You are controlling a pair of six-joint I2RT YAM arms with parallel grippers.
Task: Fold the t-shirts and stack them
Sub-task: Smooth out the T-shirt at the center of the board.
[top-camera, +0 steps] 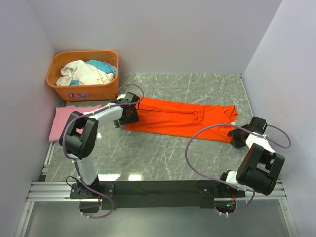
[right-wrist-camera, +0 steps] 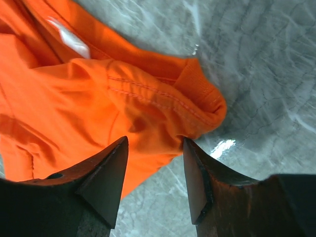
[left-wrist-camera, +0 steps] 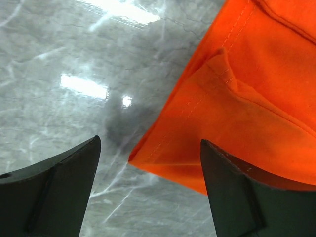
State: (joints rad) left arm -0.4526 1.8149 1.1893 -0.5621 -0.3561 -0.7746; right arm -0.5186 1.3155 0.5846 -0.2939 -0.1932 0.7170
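Note:
The bright orange-red t-shirt (top-camera: 182, 117) lies folded into a long band across the middle of the marble table. My left gripper (top-camera: 127, 112) is open at the band's left end; in the left wrist view the hemmed corner (left-wrist-camera: 148, 157) lies between the two fingers (left-wrist-camera: 148, 148). My right gripper (top-camera: 237, 134) is open at the band's right end, its fingers (right-wrist-camera: 154, 148) astride a bunched sleeve (right-wrist-camera: 197, 106). The light pink t-shirt (top-camera: 66, 120) lies folded at the left edge of the table.
An orange plastic basket (top-camera: 82, 89) with several crumpled cloths stands at the back left. White walls close in the left, back and right sides. The arms' black base rail (top-camera: 158, 187) runs along the near edge.

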